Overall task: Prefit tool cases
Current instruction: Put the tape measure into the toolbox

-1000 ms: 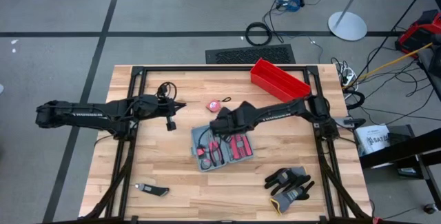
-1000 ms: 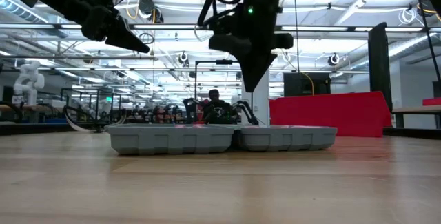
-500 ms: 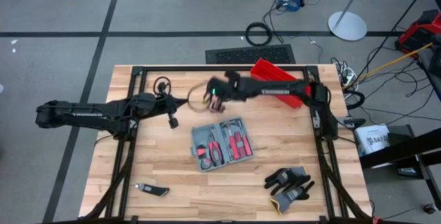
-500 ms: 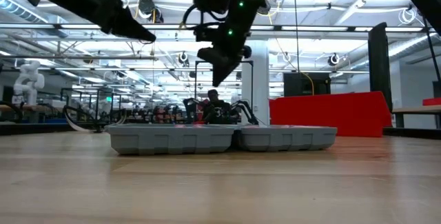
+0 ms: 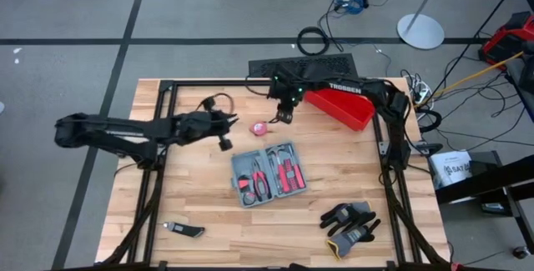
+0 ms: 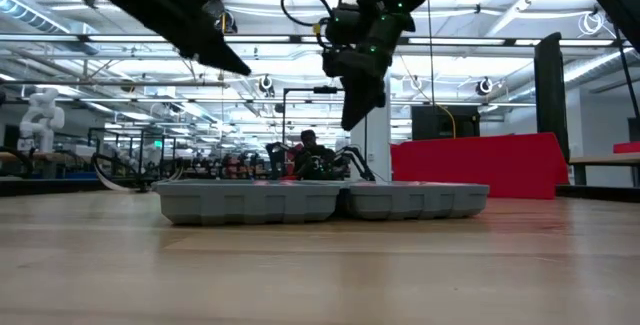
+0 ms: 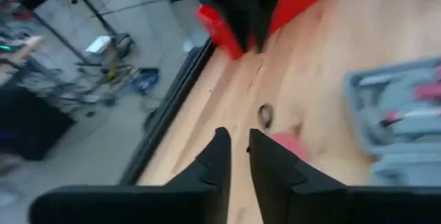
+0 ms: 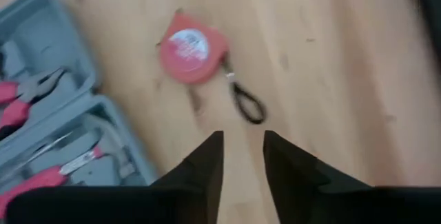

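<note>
The grey tool case [image 5: 269,173] lies open on the wooden table, both halves flat, with red-handled tools in its slots; the low view shows it as a low grey block [image 6: 320,200]. My right gripper [image 5: 282,117] hangs open above the table beyond the case, close to a small pink-red tape measure [image 8: 191,47], nothing between its fingers [image 8: 243,136]. My left gripper [image 5: 234,126] is in the air left of the tape measure, pointing toward the table's right side, its fingers [image 7: 238,134] slightly apart and empty.
A red open bin [image 5: 338,100] stands at the far right of the table, just behind my right arm. Black and grey gloves [image 5: 350,221] lie at the near right, a small dark tool [image 5: 185,230] at the near left. Bare wood lies left of the case.
My right gripper has left its place above the case, gone toward the table's far edge past the tape measure, then a little to the right, turning as it went. My left gripper has gone toward the table's right, nearer the tape measure. The case has stayed put.
</note>
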`<state>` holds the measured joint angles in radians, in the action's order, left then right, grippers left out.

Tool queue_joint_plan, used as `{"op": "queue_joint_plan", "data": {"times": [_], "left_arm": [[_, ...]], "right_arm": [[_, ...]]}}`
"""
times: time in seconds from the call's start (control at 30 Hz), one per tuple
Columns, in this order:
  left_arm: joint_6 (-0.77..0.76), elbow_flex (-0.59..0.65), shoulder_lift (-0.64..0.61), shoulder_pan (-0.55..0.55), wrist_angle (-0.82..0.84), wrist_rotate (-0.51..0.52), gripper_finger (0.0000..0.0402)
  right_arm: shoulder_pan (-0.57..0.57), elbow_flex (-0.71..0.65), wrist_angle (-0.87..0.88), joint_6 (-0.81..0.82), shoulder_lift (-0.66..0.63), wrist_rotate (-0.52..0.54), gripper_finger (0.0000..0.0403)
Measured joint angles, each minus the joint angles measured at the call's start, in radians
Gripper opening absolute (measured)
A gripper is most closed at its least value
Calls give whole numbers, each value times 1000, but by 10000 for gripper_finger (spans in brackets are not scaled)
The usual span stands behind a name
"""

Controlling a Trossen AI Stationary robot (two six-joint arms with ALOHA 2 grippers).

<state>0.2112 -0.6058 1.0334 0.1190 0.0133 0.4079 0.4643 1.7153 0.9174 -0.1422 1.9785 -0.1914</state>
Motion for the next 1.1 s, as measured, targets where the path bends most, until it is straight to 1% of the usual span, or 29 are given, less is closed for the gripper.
{"op": "queue_joint_plan", "data": {"times": [0.07,0.17,0.2,0.23,0.27,0.3,0.37,0.43,0.53,0.63,0.7,0.77,0.93,1.0,1.1], "left_arm": [[60,-43,78,10,6,54,70],[189,-103,177,70,0,189,84],[235,-119,205,102,3,212,84],[274,-136,229,137,3,206,85],[299,-151,251,180,2,162,85],[313,-165,270,229,2,85,85],[310,-192,315,325,0,-101,85],[286,-214,361,404,8,-250,85],[256,-252,421,476,43,-410,86],[217,-299,487,503,153,-525,86],[213,-315,533,501,229,-583,86],[213,-327,573,488,276,-609,86],[212,-333,631,454,282,-627,86],[201,-333,639,439,282,-656,86],[173,-333,643,425,285,-663,86]], "right_arm": [[-3,-18,-7,-7,2,-23,111],[-3,-48,-53,24,1,-14,128],[-1,-65,-82,54,1,-4,132],[0,-81,-104,79,1,9,134],[2,-95,-119,94,2,17,135],[3,-110,-139,97,2,16,136],[1,-150,-191,97,1,9,136],[-4,-195,-205,110,1,7,136],[-11,-238,-242,137,2,31,133],[-14,-268,-279,161,2,55,124],[-19,-273,-304,179,2,58,117],[-28,-273,-314,186,2,61,109],[-50,-275,-314,186,5,62,85],[-59,-275,-330,185,5,62,76],[-68,-275,-349,183,9,63,64]]}}
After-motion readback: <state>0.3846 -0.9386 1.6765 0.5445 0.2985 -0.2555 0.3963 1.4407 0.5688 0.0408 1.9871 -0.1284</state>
